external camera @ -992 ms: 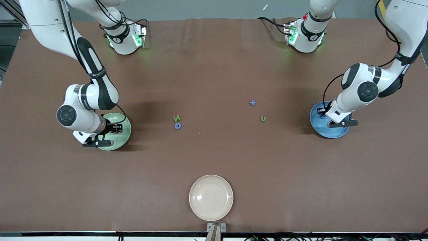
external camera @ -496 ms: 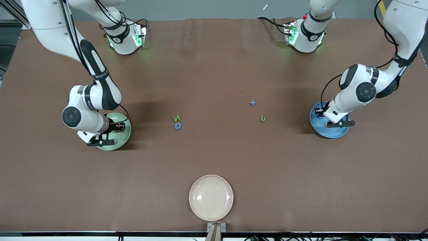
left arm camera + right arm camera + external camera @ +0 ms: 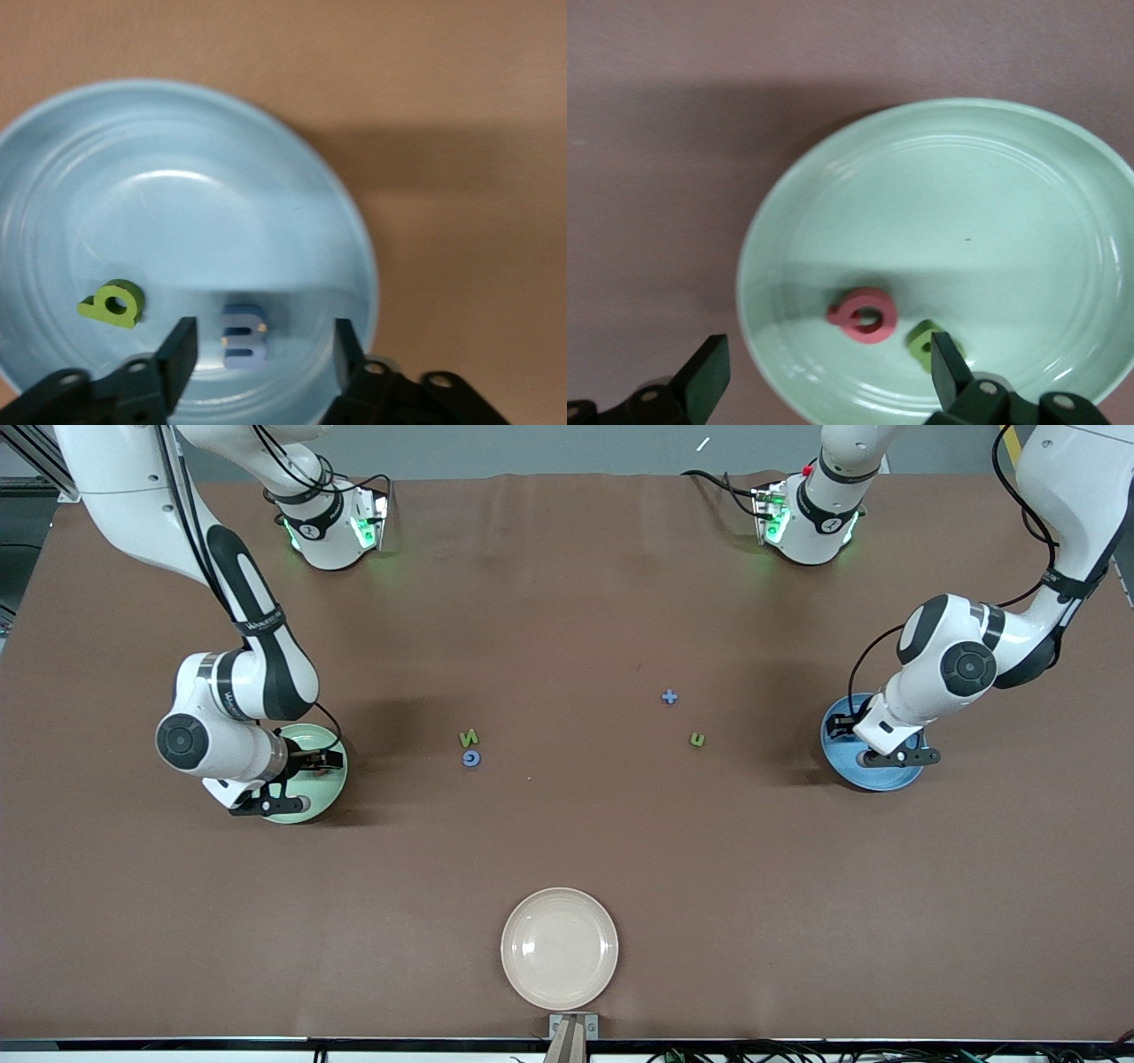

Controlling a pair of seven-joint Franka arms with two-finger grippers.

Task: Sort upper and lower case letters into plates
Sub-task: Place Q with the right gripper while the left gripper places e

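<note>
My left gripper (image 3: 261,363) hangs open over the blue plate (image 3: 292,177), with a blue letter (image 3: 244,335) lying loose in the plate between its fingers. A green letter (image 3: 112,303) lies beside it. My right gripper (image 3: 828,376) is open over the mint green plate (image 3: 992,195), which holds a pink-red letter (image 3: 863,314) and a green letter (image 3: 923,336) partly hidden by a fingertip. On the bare table lie a green letter (image 3: 469,737), a blue letter (image 3: 471,758), a blue cross (image 3: 670,697) and another green letter (image 3: 697,739).
A cream-beige plate (image 3: 559,948) sits near the table edge closest to the front camera. The mint green plate (image 3: 332,779) is at the right arm's end and the blue plate (image 3: 886,778) at the left arm's end. Both arm bases stand along the table's back edge.
Both grippers have gone from shut to open above their plates, and each arm has shifted slightly. The four letters in the middle of the table have not moved.
</note>
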